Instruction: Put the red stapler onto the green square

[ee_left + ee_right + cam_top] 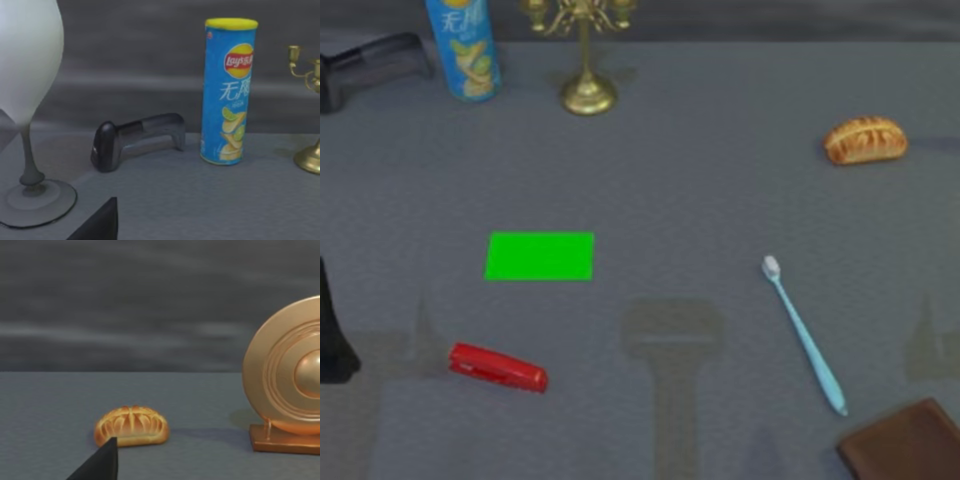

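The left end effector is barely showing: only a dark fingertip point(97, 222) is poking into the left wrist view, and in the top view the left arm point(335, 335) is sitting as a dark mass at the desk's nine o'clock edge. Whether its fingers are released or clenched, I cannot tell. The right arm is not appearing in the top view at all; its wrist view is giving just one dark fingertip point(100, 462), so its state is equally unreadable.

The red stapler point(498, 367) is lying flat on the desk point(700, 170) at about the seven o'clock position, its long axis tilting slightly, with the tapered end pointing toward four o'clock. The green square point(539, 256) is sitting near it, toward one o'clock of the stapler, apart from it and with nothing on it.

The step in hand looks to be the approach, nothing being grasped yet. The left arm is standing closer, so it seems the natural choice. A good grasp would probably be coming straight down over the stapler's middle, with the fingers turning to close across its narrow width rather than along its length, since the glossy body may be slipping if pinched near the taper.

Farther out, a light-blue toothbrush point(804, 333) is lying at four o'clock, a bread loaf point(865, 140) at two o'clock, and a brass candlestick point(586, 60), a Lay's chip can point(465, 50) and a dark barcode scanner point(375, 65) along the twelve-to-ten o'clock edge, all well clear of the short carry.
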You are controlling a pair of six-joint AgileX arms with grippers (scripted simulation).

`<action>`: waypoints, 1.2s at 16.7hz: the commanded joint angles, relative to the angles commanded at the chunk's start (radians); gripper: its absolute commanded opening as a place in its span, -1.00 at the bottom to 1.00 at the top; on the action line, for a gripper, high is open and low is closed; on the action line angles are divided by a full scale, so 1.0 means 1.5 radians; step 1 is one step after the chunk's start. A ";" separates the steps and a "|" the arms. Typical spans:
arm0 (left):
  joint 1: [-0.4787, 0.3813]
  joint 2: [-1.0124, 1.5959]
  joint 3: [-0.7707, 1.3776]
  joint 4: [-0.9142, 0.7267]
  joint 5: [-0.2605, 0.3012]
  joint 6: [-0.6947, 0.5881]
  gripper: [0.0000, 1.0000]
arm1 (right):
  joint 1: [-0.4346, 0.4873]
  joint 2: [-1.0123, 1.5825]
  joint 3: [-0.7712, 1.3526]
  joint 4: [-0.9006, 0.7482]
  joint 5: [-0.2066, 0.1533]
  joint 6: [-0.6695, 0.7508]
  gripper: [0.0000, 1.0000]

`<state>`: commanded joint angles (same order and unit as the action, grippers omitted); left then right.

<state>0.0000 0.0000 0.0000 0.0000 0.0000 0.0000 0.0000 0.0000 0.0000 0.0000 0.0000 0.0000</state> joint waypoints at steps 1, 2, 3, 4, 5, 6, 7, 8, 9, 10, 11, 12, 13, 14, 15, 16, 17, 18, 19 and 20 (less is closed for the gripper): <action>0.000 0.000 0.000 0.000 0.000 0.000 1.00 | 0.000 0.000 0.000 0.000 0.000 0.000 1.00; 0.000 0.000 0.000 0.000 0.000 0.000 1.00 | 0.000 0.000 0.000 0.000 0.000 0.000 1.00; -0.003 0.007 0.007 -0.006 0.001 0.007 1.00 | 0.000 0.000 0.000 0.000 0.000 0.000 1.00; -0.009 0.022 0.021 -0.017 0.001 0.021 1.00 | 0.000 0.000 0.000 0.000 0.000 0.000 1.00; -0.017 0.043 0.042 -0.034 0.002 0.042 1.00 | 0.000 0.000 0.000 0.000 0.000 0.000 1.00; -0.026 0.071 0.067 -0.055 0.002 0.070 1.00 | 0.000 0.000 0.000 0.000 0.000 0.000 1.00; -0.038 0.107 0.098 -0.081 0.003 0.102 1.00 | 0.000 0.000 0.000 0.000 0.000 0.000 1.00; -0.050 0.149 0.132 -0.110 0.003 0.140 1.00 | 0.000 0.000 0.000 0.000 0.000 0.000 1.00; -0.064 0.198 0.170 -0.143 0.002 0.182 1.00 | 0.000 0.000 0.000 0.000 0.000 0.000 1.00; -0.078 0.252 0.209 -0.179 0.002 0.227 1.00 | 0.000 0.000 0.000 0.000 0.000 0.000 1.00; -0.093 0.310 0.250 -0.218 0.001 0.276 1.00 | 0.000 0.000 0.000 0.000 0.000 0.000 1.00; -0.109 0.372 0.293 -0.258 0.001 0.326 1.00 | 0.000 0.000 0.000 0.000 0.000 0.000 1.00; -0.125 0.437 0.335 -0.300 0.000 0.377 1.00 | 0.000 0.000 0.000 0.000 0.000 0.000 1.00; -0.142 0.504 0.378 -0.342 0.000 0.428 1.00 | 0.000 0.000 0.000 0.000 0.000 0.000 1.00; -0.158 0.572 0.421 -0.384 -0.001 0.480 1.00 | 0.000 0.000 0.000 0.000 0.000 0.000 1.00; -0.175 0.639 0.464 -0.426 -0.001 0.531 1.00 | 0.000 0.000 0.000 0.000 0.000 0.000 1.00; -0.191 0.705 0.506 -0.467 -0.001 0.582 1.00 | 0.000 0.000 0.000 0.000 0.000 0.000 1.00; -0.207 0.769 0.547 -0.507 -0.001 0.631 1.00 | 0.000 0.000 0.000 0.000 0.000 0.000 1.00; -0.222 0.830 0.587 -0.544 -0.001 0.677 1.00 | 0.000 0.000 0.000 0.000 0.000 0.000 1.00; -0.236 0.885 0.625 -0.579 -0.001 0.721 1.00 | 0.000 0.000 0.000 0.000 0.000 0.000 1.00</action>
<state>-0.3547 1.3278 0.9370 -0.8691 -0.0020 1.0813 0.0000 0.0000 0.0000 0.0000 0.0000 0.0000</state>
